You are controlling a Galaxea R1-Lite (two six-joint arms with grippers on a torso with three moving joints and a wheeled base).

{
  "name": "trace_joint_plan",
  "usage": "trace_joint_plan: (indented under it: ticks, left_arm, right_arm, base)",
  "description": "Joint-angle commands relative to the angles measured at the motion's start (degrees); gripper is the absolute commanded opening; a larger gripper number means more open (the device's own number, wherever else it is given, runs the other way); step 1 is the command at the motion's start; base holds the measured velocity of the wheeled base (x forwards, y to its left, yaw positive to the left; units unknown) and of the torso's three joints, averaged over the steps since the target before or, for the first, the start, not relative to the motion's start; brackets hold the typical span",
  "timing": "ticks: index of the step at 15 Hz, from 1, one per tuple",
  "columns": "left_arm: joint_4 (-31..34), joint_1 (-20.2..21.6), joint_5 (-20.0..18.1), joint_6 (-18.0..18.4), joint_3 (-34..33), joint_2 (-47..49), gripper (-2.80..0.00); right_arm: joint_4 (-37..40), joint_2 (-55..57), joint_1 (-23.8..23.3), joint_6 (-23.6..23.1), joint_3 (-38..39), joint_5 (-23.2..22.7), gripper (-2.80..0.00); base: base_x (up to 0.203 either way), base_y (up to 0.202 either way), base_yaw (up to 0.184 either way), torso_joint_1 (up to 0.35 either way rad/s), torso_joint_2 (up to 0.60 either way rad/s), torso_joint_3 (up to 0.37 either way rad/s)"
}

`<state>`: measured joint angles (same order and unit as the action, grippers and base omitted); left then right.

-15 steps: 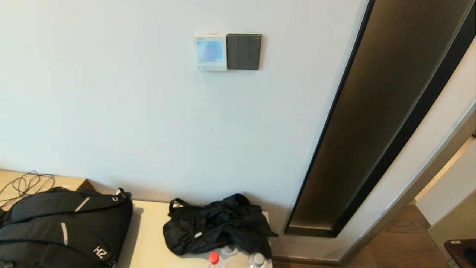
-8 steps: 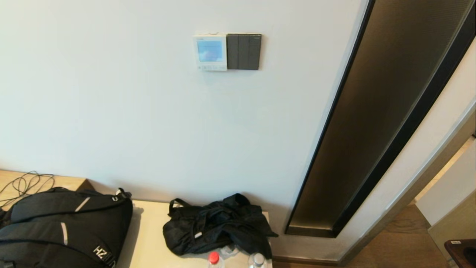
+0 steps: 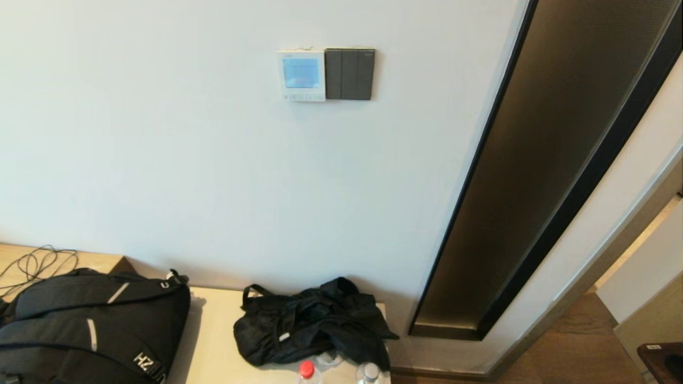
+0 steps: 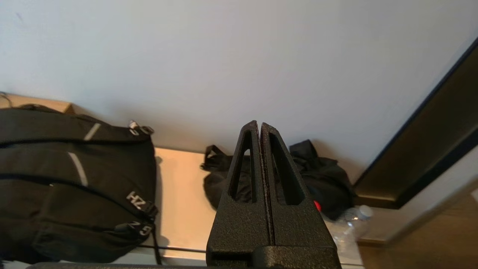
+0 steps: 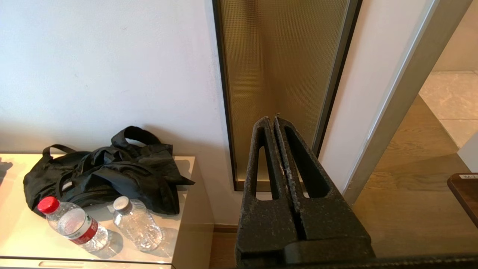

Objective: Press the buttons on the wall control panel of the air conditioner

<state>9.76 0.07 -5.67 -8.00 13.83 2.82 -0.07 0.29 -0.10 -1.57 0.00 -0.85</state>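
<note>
The white air conditioner control panel (image 3: 301, 75) hangs high on the wall, with a lit blue screen and a row of small buttons (image 3: 301, 97) along its lower edge. A dark grey switch plate (image 3: 350, 74) sits right beside it. Neither arm shows in the head view. My left gripper (image 4: 260, 125) is shut and empty, low down, pointing at the wall above the cabinet. My right gripper (image 5: 272, 120) is shut and empty, pointing at the gold mesh wall panel (image 5: 280, 74). The control panel is out of both wrist views.
A low cream cabinet (image 3: 213, 341) stands against the wall with a black backpack (image 3: 90, 325), a crumpled black bag (image 3: 312, 322) and two water bottles (image 5: 74, 224) on it. Cables (image 3: 32, 264) lie at the far left. A dark tall panel (image 3: 539, 160) and a doorway are to the right.
The panel's screen display flickers slightly between frames. Nothing else in the head view has moved.
</note>
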Motion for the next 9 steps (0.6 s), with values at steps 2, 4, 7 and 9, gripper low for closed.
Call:
trace_joint_plan:
  ticks: [2, 4, 7, 9]
  left_arm:
    - [-2.8, 0.0, 2.3, 4.3, -4.3, -3.3, -2.8]
    - [-6.4, 0.0, 2.5, 4.8, -6.3, -3.3, -2.8]
    - [-14.8, 0.1, 3.0, 6.8, -12.3, -3.3, -2.8]
    - [-18.5, 0.1, 4.2, 7.5, -13.9, -3.4, -2.8]
  right_arm:
    - [0.0, 0.0, 0.0, -0.1, 0.0, 0.0, -2.8]
    - [0.0, 0.0, 0.0, -0.1, 0.0, 0.0, -2.8]
    - [0.0, 0.0, 0.0, 0.0, 0.0, 0.0, -2.8]
    - [0.0, 0.0, 0.0, -0.1, 0.0, 0.0, -2.8]
  base:
    - [0.0, 0.0, 0.0, 0.0, 0.0, 0.0]
    - [0.0, 0.0, 0.0, 0.0, 0.0, 0.0]
    - [0.0, 0.0, 0.0, 0.0, 0.0, 0.0]
    - [0.0, 0.0, 0.0, 0.0, 0.0, 0.0]
